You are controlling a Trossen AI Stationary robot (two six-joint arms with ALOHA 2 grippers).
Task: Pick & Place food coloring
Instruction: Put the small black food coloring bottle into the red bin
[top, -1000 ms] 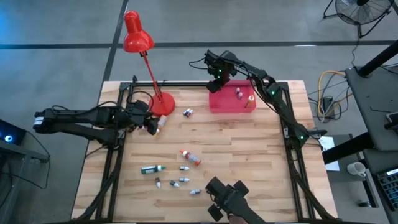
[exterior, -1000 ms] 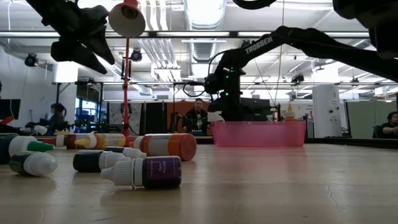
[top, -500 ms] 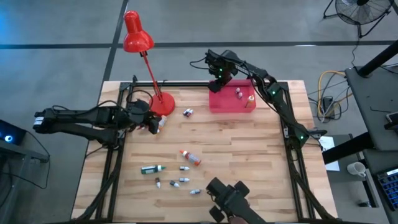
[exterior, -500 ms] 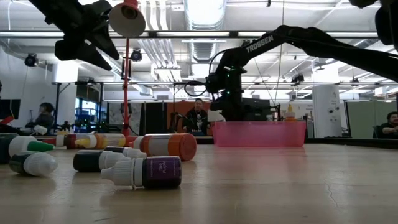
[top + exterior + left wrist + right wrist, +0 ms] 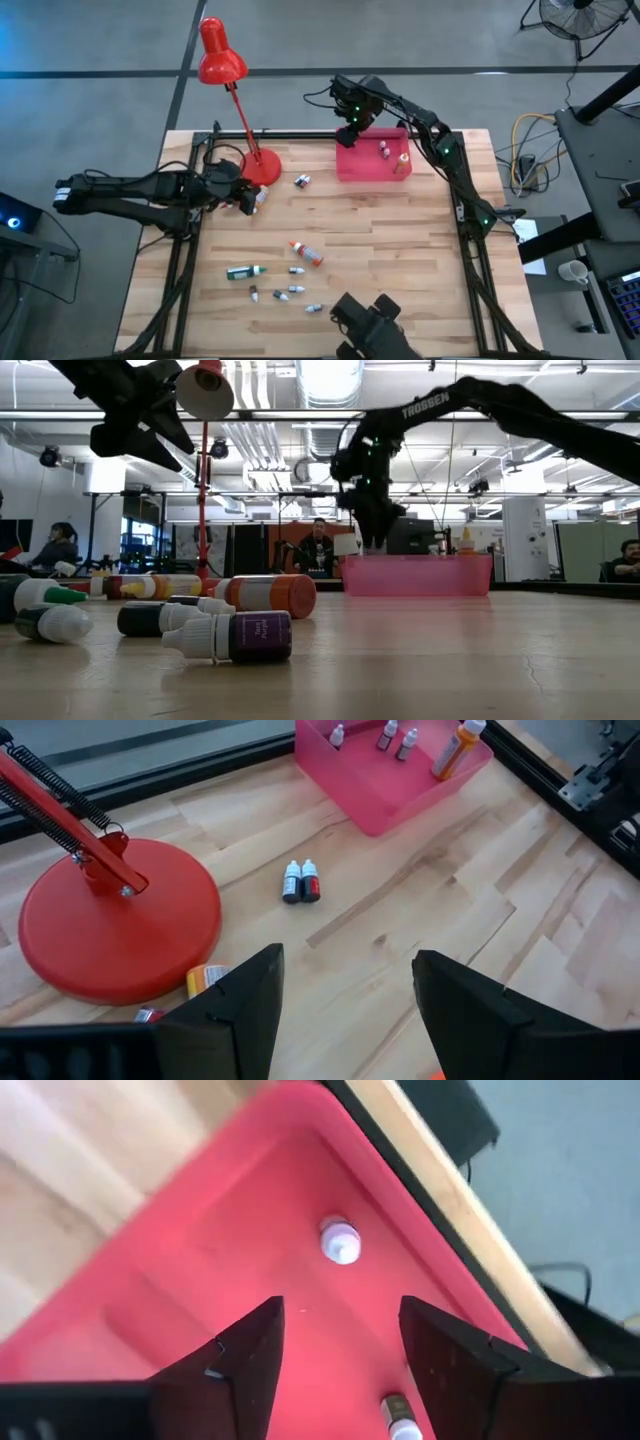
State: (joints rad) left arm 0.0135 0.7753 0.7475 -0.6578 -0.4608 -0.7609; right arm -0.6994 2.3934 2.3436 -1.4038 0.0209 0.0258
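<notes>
Fingers of the right hand [image 5: 335, 1355] are standing apart, holding nothing, above the pink rectangular plastic tray [image 5: 352, 165] at twelve o'clock, where a small white-capped dropper bottle [image 5: 339, 1241] is standing upright, cap up.

Right pincer [image 5: 335, 1350] raised at far bench edge, fingers apart; left pincer [image 5: 345, 990] higher, fingers apart, empty.

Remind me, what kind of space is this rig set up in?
Most likely an open-plan robotics lab or workshop. The low view shows exposed ceiling ducts and people seated at desks behind the table; the high view shows a concrete floor and a standing fan beside the wooden table.
</notes>
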